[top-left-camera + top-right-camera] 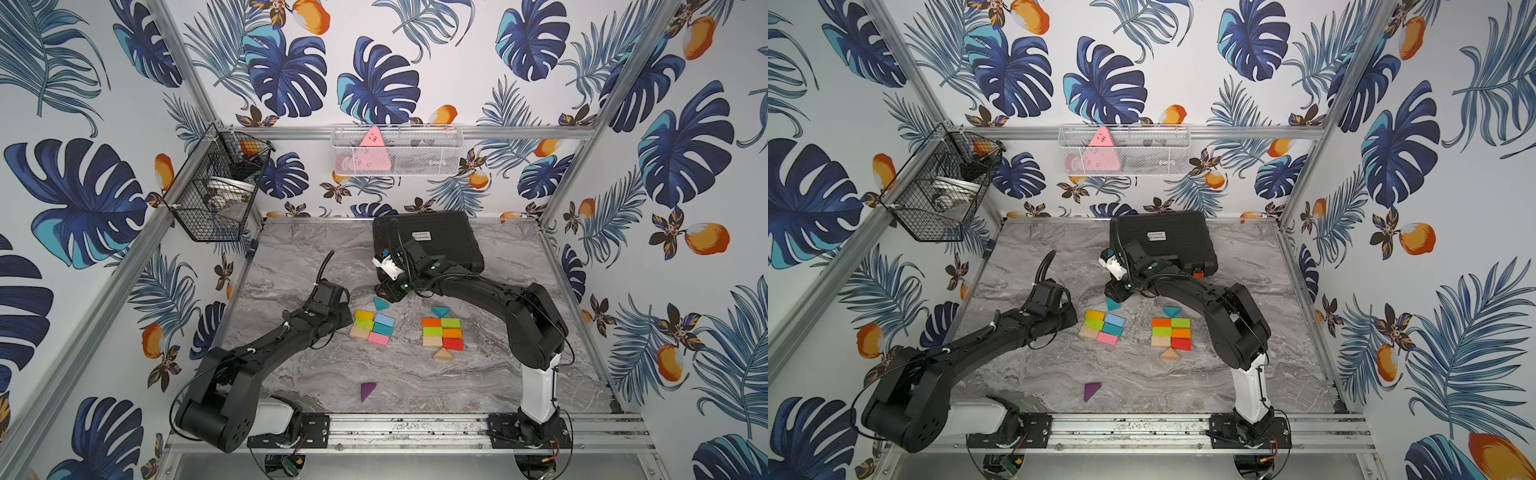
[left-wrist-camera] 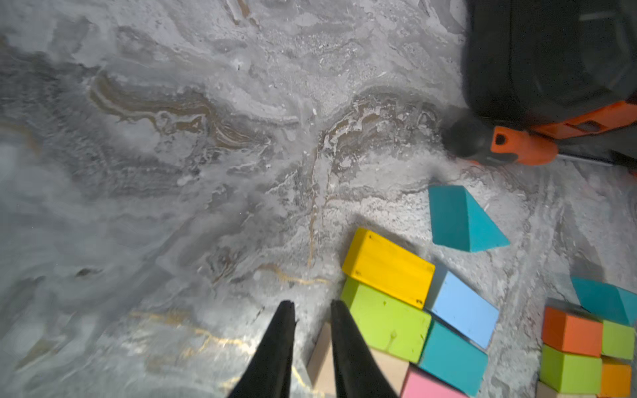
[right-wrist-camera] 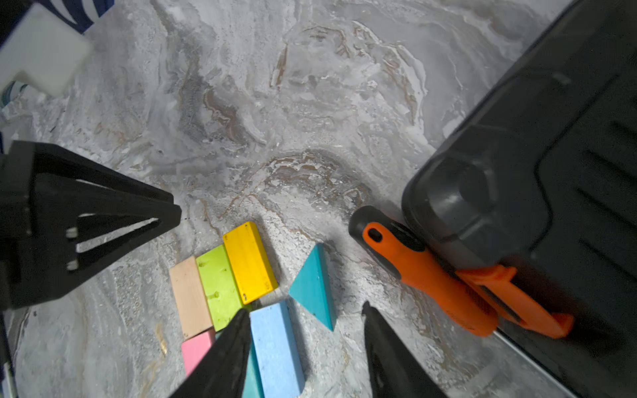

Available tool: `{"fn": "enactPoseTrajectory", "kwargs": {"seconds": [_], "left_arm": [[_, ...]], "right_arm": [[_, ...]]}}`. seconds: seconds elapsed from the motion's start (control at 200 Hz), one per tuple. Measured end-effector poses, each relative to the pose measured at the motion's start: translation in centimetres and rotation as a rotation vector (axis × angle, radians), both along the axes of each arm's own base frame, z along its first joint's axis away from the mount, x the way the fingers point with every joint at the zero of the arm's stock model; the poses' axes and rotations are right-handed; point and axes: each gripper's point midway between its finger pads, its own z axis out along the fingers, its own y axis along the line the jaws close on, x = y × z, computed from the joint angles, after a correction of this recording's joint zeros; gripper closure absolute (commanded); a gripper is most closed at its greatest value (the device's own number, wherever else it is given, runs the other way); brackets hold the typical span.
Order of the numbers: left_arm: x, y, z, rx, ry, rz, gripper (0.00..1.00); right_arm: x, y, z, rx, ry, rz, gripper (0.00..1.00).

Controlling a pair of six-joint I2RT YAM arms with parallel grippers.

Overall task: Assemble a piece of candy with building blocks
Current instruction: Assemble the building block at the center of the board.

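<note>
Six building blocks form a rectangle (image 1: 372, 328): yellow (image 2: 387, 267), light blue, green, teal, plain wood and pink. A teal triangle (image 1: 380, 303) lies just behind it. My left gripper (image 2: 313, 306) is shut with nothing in it, at the rectangle's left edge over the wood block (image 2: 322, 358). My right gripper (image 3: 306, 308) is open and low, its jaws either side of the teal triangle (image 3: 313, 286) and the light blue block (image 3: 275, 348). A second rectangle (image 1: 442, 332) has a teal triangle behind and a wood triangle (image 1: 443, 354) in front. A purple triangle (image 1: 367, 390) lies alone.
A black case (image 1: 428, 241) sits at the back of the marble table, with an orange-handled screwdriver (image 3: 431, 275) against its near side, close to the right gripper. A black wire basket (image 1: 216, 187) and a white mesh basket (image 1: 397, 151) hang on the walls.
</note>
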Motion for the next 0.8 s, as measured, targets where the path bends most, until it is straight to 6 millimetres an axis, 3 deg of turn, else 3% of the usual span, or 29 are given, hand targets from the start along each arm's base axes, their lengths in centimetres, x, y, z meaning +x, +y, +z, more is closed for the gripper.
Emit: {"fn": "enactPoseTrajectory", "kwargs": {"seconds": [0.175,0.315,0.455,0.801], "left_arm": [[1.1,0.5,-1.1,-0.003,0.009,0.011,0.75],[1.5,0.0,-1.5,-0.015,0.008,-0.014,0.75],[1.9,-0.3,-2.3,-0.02,0.018,-0.026,0.76],[2.3,-0.9,-2.8,-0.035,0.014,-0.062,0.75]], "right_arm": [[0.6,0.0,-0.3,0.007,-0.001,-0.029,0.52],[1.5,0.1,-2.0,-0.024,0.01,-0.06,0.58],[2.3,-0.1,-3.8,-0.067,0.015,-0.082,0.59],[3.4,0.4,-5.6,-0.097,0.016,-0.088,0.6]]}}
